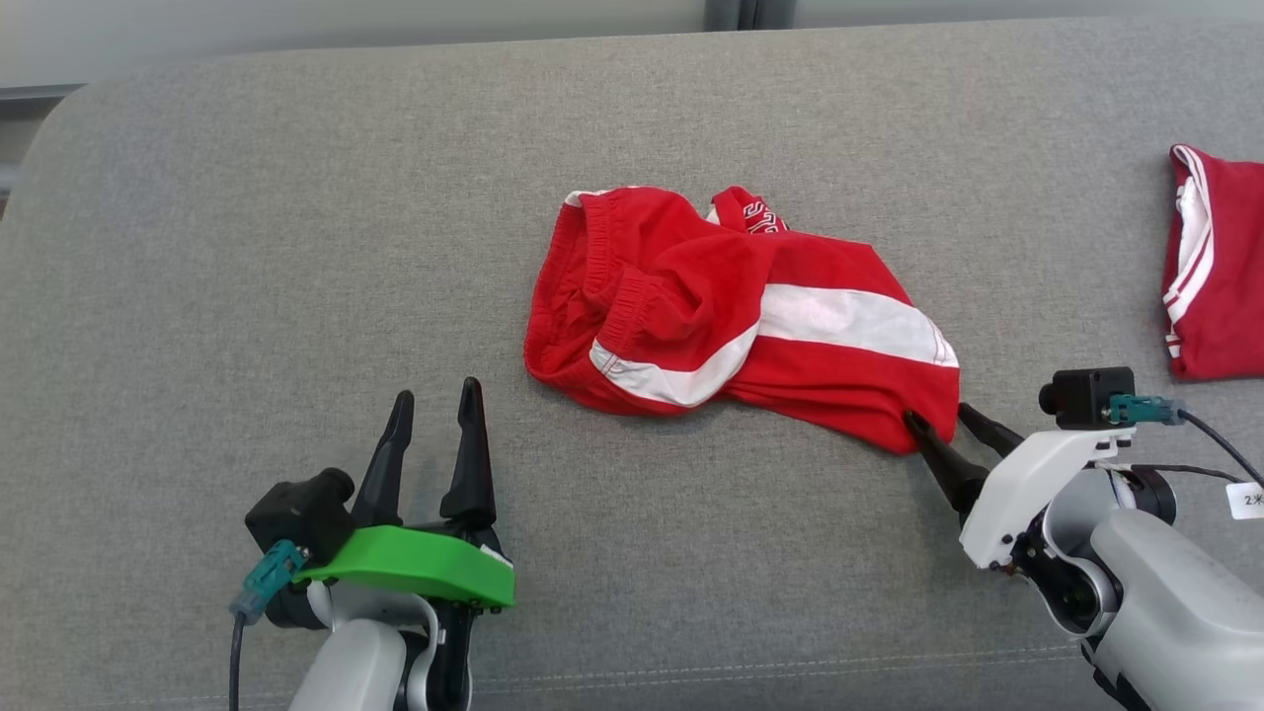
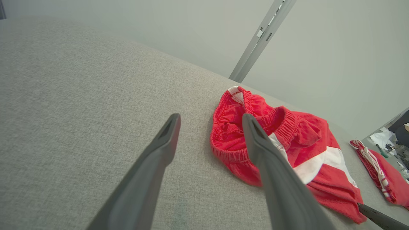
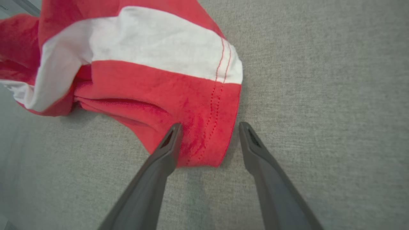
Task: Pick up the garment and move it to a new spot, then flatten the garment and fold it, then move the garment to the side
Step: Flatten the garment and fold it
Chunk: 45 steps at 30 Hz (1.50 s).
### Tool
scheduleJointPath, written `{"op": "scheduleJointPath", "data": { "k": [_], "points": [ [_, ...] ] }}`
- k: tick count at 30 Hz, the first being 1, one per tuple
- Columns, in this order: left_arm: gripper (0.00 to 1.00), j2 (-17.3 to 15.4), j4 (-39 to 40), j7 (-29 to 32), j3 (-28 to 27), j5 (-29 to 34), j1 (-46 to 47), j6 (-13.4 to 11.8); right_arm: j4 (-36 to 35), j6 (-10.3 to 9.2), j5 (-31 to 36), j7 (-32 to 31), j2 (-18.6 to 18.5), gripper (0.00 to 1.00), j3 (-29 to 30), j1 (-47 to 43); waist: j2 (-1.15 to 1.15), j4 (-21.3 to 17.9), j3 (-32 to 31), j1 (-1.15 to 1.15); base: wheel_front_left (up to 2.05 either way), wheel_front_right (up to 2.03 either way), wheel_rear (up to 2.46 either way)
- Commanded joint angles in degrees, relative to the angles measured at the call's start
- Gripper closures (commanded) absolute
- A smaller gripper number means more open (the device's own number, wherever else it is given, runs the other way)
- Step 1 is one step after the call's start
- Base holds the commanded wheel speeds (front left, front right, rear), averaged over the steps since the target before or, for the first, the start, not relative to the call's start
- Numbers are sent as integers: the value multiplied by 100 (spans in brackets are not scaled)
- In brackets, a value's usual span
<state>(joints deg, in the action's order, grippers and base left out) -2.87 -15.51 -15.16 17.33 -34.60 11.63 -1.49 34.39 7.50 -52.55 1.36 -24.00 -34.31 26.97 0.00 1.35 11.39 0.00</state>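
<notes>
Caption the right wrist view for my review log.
Open right gripper poised around the hemmed corner of the red-and-white garment on grey upholstery.

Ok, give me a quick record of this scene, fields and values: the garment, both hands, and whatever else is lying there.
garment: red shorts with a white stripe, crumpled
surface: grey fabric surface
left hand: open, apart from the shorts, on their waistband side
right hand: open, fingers astride the shorts' hem corner
other item: folded red garment with white trim, at the far right
task stage: shorts not yet flattened or folded
</notes>
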Motion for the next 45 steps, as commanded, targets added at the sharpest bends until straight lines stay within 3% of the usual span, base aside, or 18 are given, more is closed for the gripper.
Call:
{"op": "scheduleJointPath", "data": {
  "k": [1,14,23,33,40,45],
  "points": [
    [0,-27,-24,-3,4,56,-5,32,46,-2,42,92,43,0,-58,-81,0,-36,-20,0,0,0,0],
    [0,-82,-29,2,83,42,-172,42,-41,-2,90,888,-60,0,-30,-340,0,-224,-258,0,0,0,0],
    [0,-392,219,15,92,206,-469,-38,-499,-1,848,1308,-74,0,941,-684,0,-419,-603,0,0,0,0],
    [0,-846,723,15,13,502,-1036,-368,-1778,-1,2735,1202,824,0,2492,-1417,0,-495,-879,0,0,0,0],
    [0,-969,998,22,-39,481,-1428,-519,-2865,-1,3534,641,1535,0,2997,-2107,0,-471,-1015,0,0,0,0],
    [0,-1034,1111,15,-127,462,-1631,-616,-3318,-1,3764,397,1810,0,3115,-2427,0,-469,-1083,0,0,0,0]
  ]
}}
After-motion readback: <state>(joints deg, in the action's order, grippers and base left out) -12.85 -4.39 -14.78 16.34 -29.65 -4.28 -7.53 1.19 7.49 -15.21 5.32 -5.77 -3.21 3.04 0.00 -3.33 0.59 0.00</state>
